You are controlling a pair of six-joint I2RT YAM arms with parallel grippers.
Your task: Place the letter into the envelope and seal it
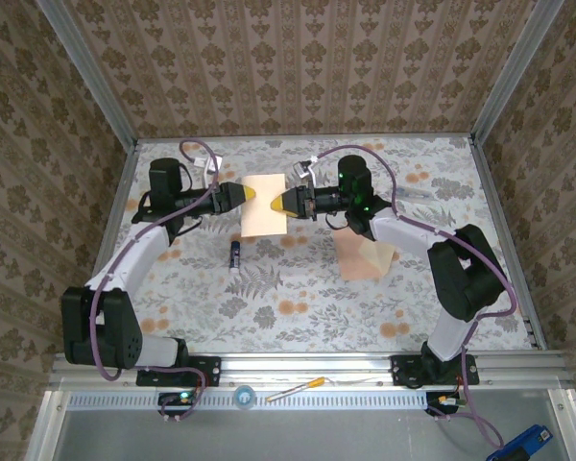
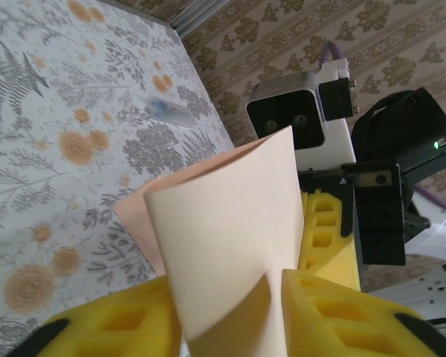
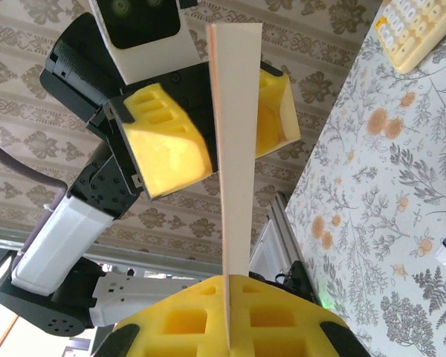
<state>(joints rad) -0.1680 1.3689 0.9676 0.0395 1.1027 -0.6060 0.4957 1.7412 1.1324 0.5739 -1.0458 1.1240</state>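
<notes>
Below, floral tabletop (image 1: 298,288), damask-papered walls (image 1: 298,67)

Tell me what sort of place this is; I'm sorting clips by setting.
Likely a lab test cell: an aluminium frame, wallpaper-patterned panels as walls, and a floral-covered table with two arms bolted on.

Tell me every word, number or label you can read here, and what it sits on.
None can be read.
Keyboard at the table edge: its keycaps carry marks, too blurred to read.
Small dark tube on the table: its label is too small to read.
The letter held between the pincers: blank.
</notes>
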